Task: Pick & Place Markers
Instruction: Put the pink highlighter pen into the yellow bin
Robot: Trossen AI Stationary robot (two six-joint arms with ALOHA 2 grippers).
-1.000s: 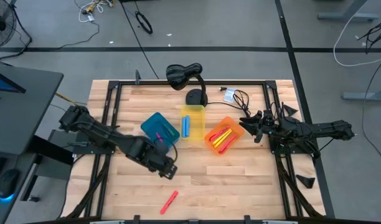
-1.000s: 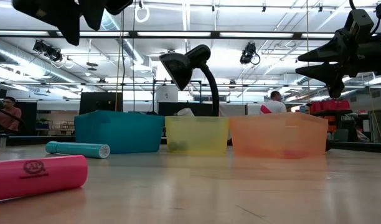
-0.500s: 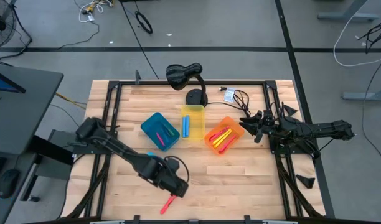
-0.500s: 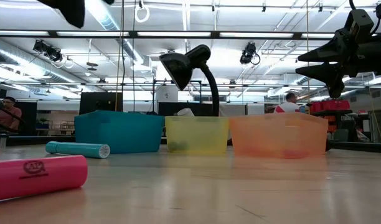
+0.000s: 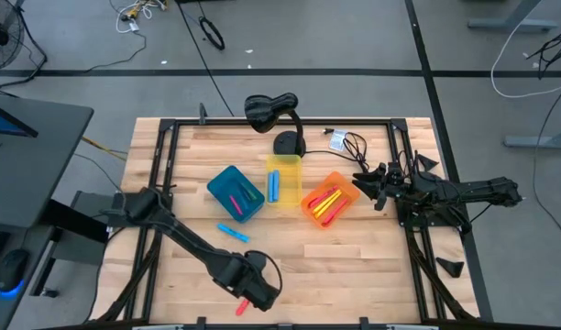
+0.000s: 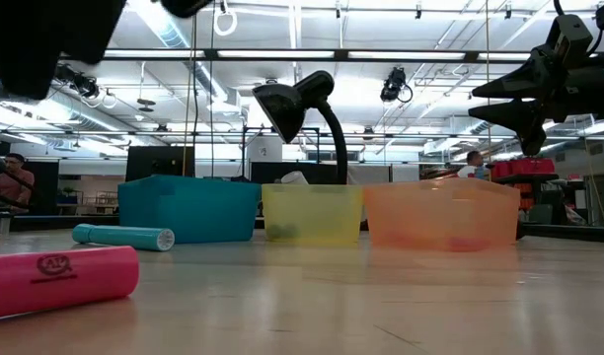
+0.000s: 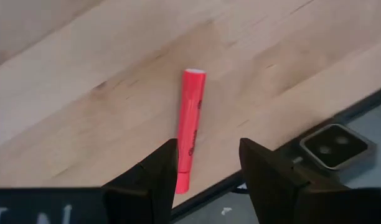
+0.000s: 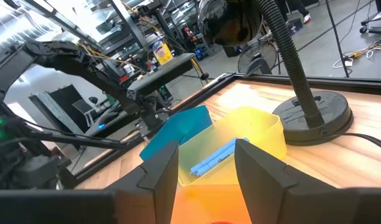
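Observation:
A red-pink marker [image 7: 190,124] lies flat on the wooden table [image 5: 354,266] near its near edge, also seen as the red-pink marker [image 6: 60,279] in the low view. My left gripper [image 7: 206,171] hangs open just above it, fingers pointing down, the marker's near end beside one finger. A light blue marker [image 5: 232,233] lies loose in front of the blue bin [image 5: 236,192]. More markers lie in the blue bin, the yellow bin [image 5: 282,179] and the orange bin [image 5: 329,199]. My right gripper [image 8: 206,165] waits open at the table's right side, pointing level.
A black desk lamp [image 5: 273,115] stands behind the yellow bin, its cable running to the right. A black metal frame [image 5: 161,183] borders the table. Bare wood lies between the bins and the near edge.
My left gripper has travelled from beside the blue bin toward the table's near edge and come down, ending over the red-pink marker. Its fingers have stayed open. The markers have not moved.

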